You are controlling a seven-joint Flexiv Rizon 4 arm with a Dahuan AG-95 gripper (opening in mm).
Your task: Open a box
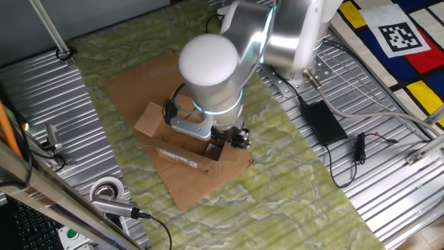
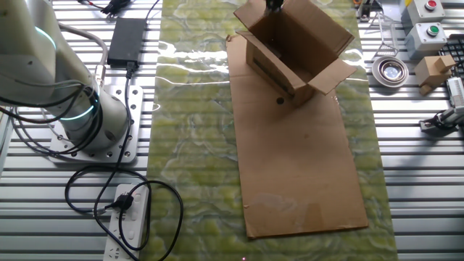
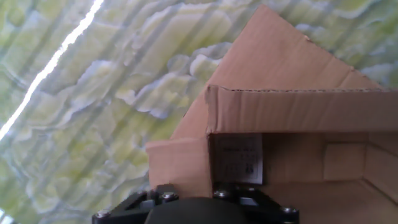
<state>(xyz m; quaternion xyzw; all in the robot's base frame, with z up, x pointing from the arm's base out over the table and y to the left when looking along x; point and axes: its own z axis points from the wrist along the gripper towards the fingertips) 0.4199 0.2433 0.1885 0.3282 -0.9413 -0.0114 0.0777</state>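
Observation:
The small brown cardboard box (image 1: 182, 147) stands on a large flat cardboard sheet (image 1: 139, 83). Its flaps are spread outward: one at the left (image 1: 148, 119), and one toward the front with a white label (image 1: 179, 158). In the other fixed view the box (image 2: 279, 67) sits at the top centre with its top open and a flap (image 2: 339, 72) sticking out. My gripper (image 1: 227, 141) is at the box's right side, mostly hidden under the arm's wrist. The hand view shows the box wall (image 3: 298, 109), a white label (image 3: 238, 158) and the gripper's two black fingers at the bottom edge.
A black power adapter (image 1: 322, 121) and cables lie right of the green mat. A tape roll (image 1: 107, 189) and tools lie at the front left. The other fixed view shows the sheet (image 2: 297, 167), robot base (image 2: 94, 123), power strip (image 2: 130, 217) and button boxes (image 2: 428, 29).

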